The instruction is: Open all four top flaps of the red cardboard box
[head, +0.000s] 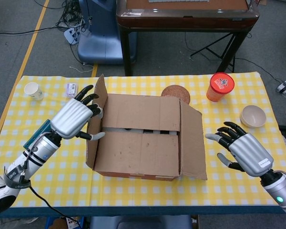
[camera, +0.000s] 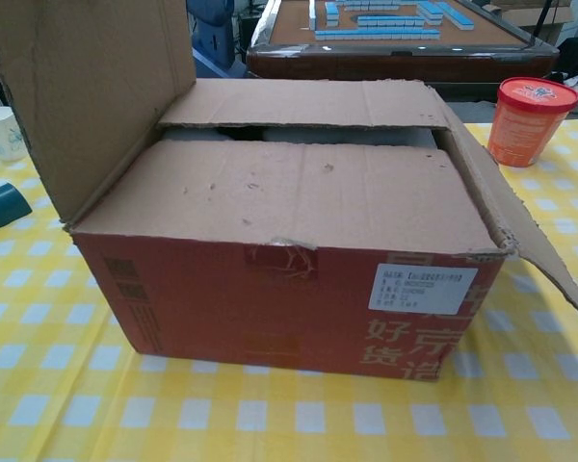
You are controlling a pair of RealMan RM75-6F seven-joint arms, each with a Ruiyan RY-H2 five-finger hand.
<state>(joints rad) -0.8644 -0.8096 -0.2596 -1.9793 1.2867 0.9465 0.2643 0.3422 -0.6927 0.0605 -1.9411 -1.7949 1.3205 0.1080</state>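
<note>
Red cardboard box (camera: 270, 298): left side flap raised, right one folded out, long flaps closed.

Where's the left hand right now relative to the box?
In the head view the left hand is at the red cardboard box's left side, fingers on the raised left flap; the teal case lies just behind its wrist.

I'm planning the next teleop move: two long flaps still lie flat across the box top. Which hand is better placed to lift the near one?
Probably the left. The left hand is at the raised side flap, right beside the near flap. The right hand hovers open, apart from the red cardboard box, beyond the folded-out right flap.
</note>
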